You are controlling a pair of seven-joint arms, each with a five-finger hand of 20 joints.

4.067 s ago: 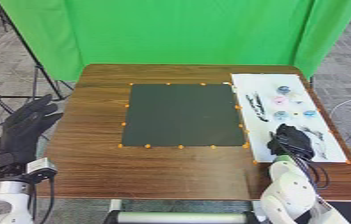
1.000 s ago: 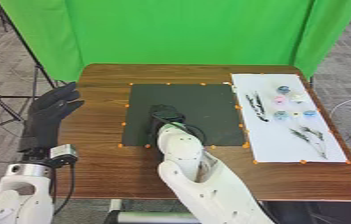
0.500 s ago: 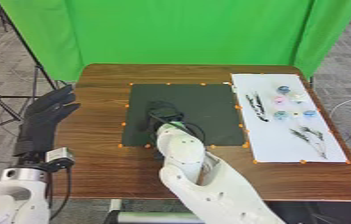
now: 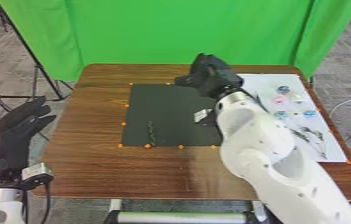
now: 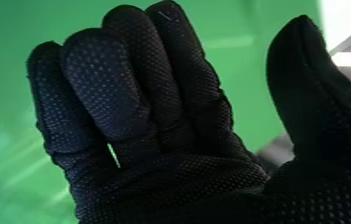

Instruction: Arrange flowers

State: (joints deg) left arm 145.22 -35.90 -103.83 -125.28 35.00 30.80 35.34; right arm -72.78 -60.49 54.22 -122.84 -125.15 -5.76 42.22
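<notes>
In the head view my right hand [image 4: 211,77] is raised over the back edge of the black mat [image 4: 167,112], open and holding nothing. The right wrist view shows the same hand [image 5: 145,110] with straight fingers and the thumb apart. A thin dark green stem [image 4: 151,134] lies on the mat's front left part. On the white sheet [image 4: 278,82] at the right are small blue and pink flowers [image 4: 281,100] and a few green sprigs [image 4: 314,134]; my right arm covers part of the sheet. My left hand [image 4: 16,132] is open beyond the table's left edge.
The brown table [image 4: 87,170] has orange markers around the mat and sheet. A green curtain [image 4: 180,30] hangs behind it. A black stand [image 4: 34,65] stands at the left, and my right arm crosses the table's right half.
My right hand has moved from the mat's middle up and back to the right, uncovering the stem on the mat. My left hand has shifted back toward the lower left.
</notes>
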